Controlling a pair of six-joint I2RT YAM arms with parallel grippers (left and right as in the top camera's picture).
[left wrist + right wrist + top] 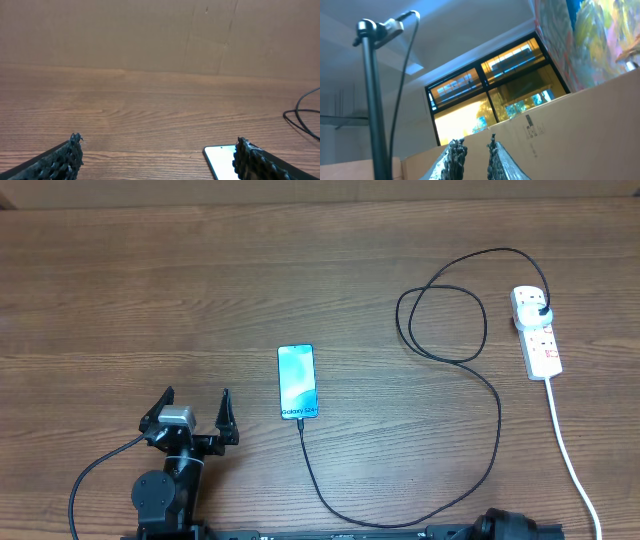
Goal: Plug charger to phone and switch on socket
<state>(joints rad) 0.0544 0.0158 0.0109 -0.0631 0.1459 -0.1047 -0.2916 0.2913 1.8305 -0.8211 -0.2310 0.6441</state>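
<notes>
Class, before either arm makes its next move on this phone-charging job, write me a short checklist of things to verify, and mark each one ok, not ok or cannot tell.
1. Charger cable tip at the phone bottom edge: ok, looks inserted.
2. Black plug seated in the power strip: ok.
3. Strip switch on: cannot tell, too small.
4. Left gripper open and empty: ok.
5. Right gripper aimed at the table: not ok, it faces a window.
6. Phone charging: cannot tell.

We see a brown wood-grain table (200,290) filling the overhead view, with a cardboard wall (150,35) along its far edge. In the right wrist view, a metal stand (372,100) rises at left, a window (490,95) sits centre, and a colourful painted surface (590,35) fills the upper right.
</notes>
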